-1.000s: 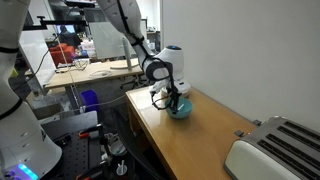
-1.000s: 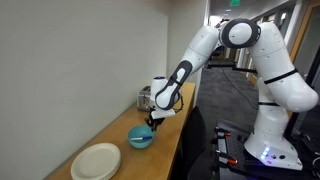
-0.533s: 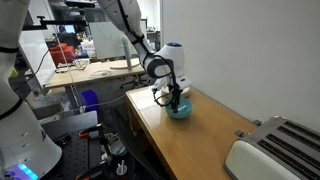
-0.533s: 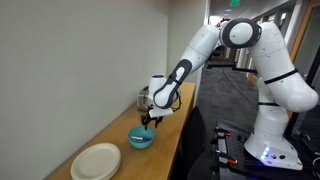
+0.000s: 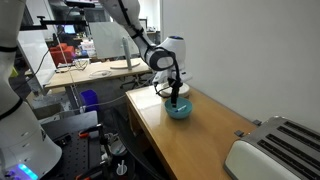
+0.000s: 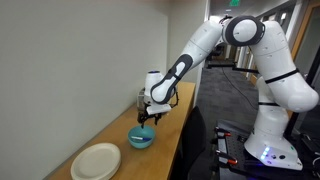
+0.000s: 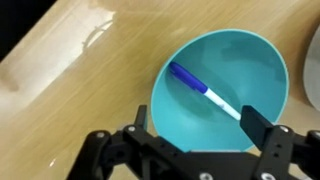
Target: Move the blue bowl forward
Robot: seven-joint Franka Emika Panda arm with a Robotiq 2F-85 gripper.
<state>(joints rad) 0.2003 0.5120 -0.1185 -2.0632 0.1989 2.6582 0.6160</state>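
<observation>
Gripper [image 7: 195, 128] hangs just above the blue bowl [image 7: 225, 90], jaws spread, gripping nothing. Bowl sits on the wooden counter [image 5: 200, 135], a blue-and-white pen [image 7: 205, 90] lying inside. White plate [image 6: 95, 160] beside it. Whether the forward move is finished: can't tell.

white plate [image 6: 95, 160] beside bowl [image 6: 141, 138] — wall close behind
</observation>
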